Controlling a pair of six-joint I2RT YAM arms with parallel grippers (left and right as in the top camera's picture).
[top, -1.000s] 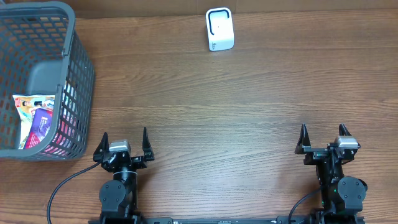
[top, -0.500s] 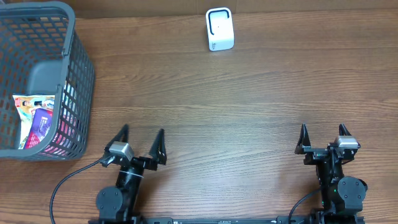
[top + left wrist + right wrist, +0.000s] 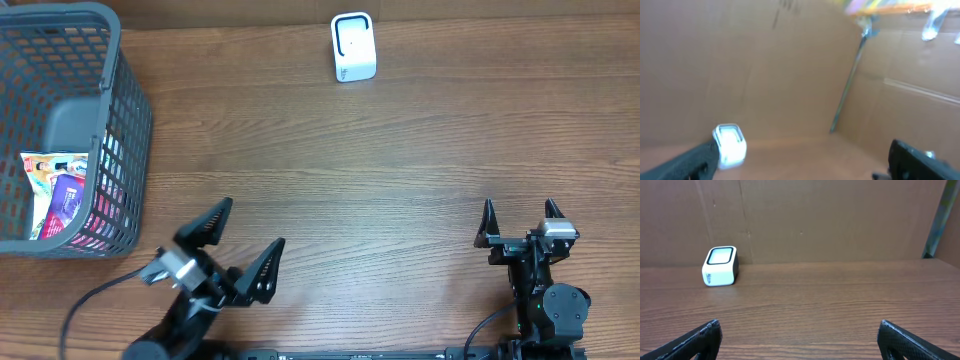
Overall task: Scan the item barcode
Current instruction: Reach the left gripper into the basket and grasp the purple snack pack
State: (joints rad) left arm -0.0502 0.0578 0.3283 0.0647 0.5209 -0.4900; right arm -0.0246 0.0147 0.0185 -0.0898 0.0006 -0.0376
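Observation:
The item, a colourful packet (image 3: 58, 190), lies inside the grey mesh basket (image 3: 128, 120) at the table's far left. A white barcode scanner (image 3: 353, 47) stands at the back centre; it also shows as a blurred scanner (image 3: 730, 145) in the left wrist view and as a sharp scanner (image 3: 720, 266) in the right wrist view. My left gripper (image 3: 250, 225) is open and empty near the front left, angled to the right. At the front right my right gripper (image 3: 518, 210) is open too, nothing between its fingers.
Brown cardboard walls stand behind the wooden table (image 3: 400, 170). A cable (image 3: 85, 305) trails from the left arm's base. The left wrist view is motion-blurred, with a narrow gap (image 3: 847, 85) at the wall corner.
The left arm has lifted and swung its open gripper rightward, tilting it. The right arm, basket and scanner have not moved.

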